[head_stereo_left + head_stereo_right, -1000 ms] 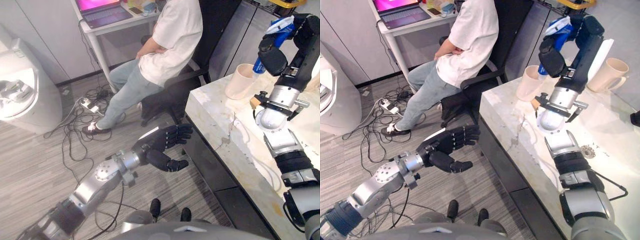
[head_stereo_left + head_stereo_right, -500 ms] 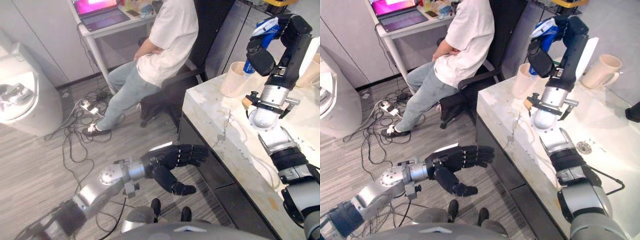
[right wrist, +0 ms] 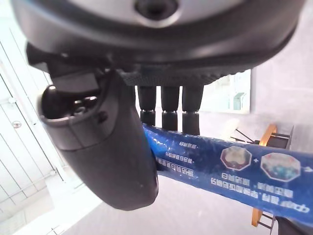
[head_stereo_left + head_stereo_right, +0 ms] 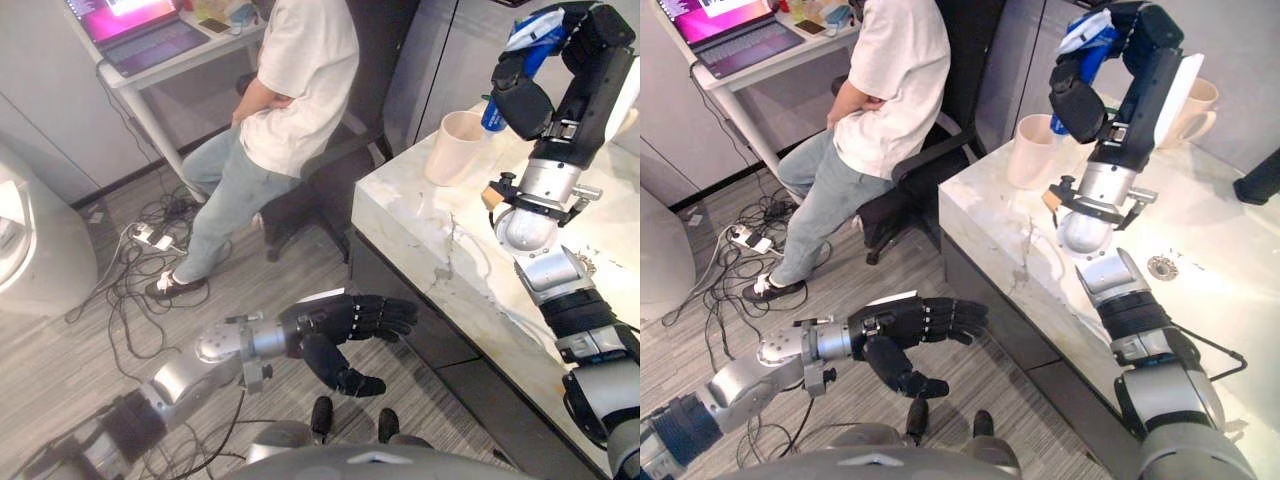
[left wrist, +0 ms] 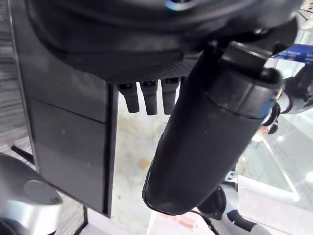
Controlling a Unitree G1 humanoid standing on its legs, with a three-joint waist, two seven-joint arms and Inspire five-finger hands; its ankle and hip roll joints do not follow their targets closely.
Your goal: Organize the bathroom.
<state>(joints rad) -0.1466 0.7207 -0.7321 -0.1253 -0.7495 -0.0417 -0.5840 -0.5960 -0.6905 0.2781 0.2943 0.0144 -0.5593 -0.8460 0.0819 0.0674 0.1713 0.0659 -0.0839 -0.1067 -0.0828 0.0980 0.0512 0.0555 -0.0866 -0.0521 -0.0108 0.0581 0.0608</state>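
The right hand grips a blue tube, raised just above the cup on the counter. Dropping it into that cup looks like the next step. The left hand hangs relaxed, holding nothing, beside the counter.

I see a bright blue tube with white print in my dark right hand, a cream cup on the pale veined marble counter, and my black left hand over grey striped flooring.
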